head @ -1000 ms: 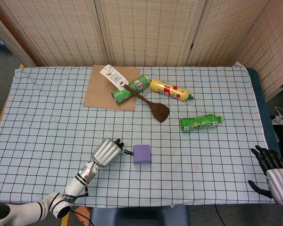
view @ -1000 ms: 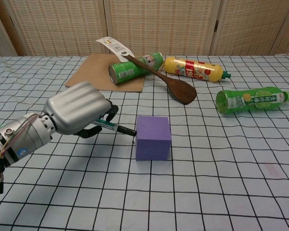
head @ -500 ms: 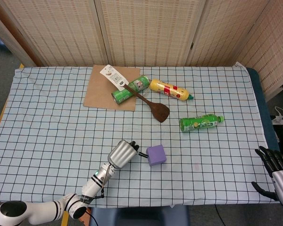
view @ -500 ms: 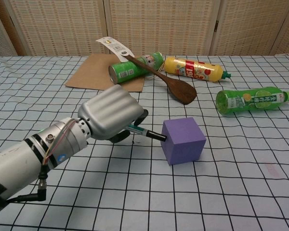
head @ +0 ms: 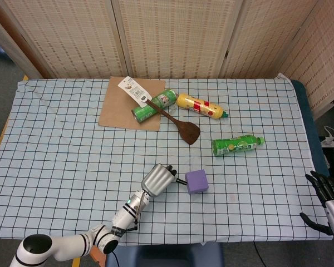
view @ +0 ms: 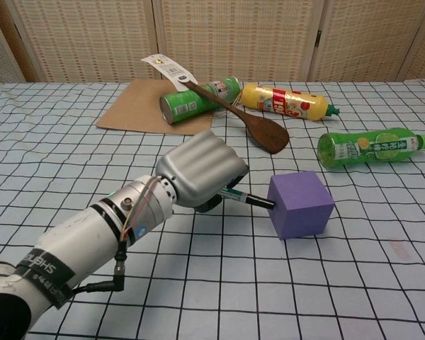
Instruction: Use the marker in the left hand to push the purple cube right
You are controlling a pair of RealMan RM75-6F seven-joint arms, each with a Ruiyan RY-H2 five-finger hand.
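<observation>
Chest view: left hand [view: 202, 170] grips the marker [view: 249, 199], tip touching the cube [view: 300, 205] just right. Right hand [head: 327, 194] hangs well apart, fingers spread, holding nothing.

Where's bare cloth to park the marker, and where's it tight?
Free: the whole left side of the cloth, left of the board; the far right beyond the green bottle; the strip right of the cube. Crowded: the back middle, where can, spatula, yellow bottle and board cluster. The left robot hand holds the marker at the cube.
</observation>
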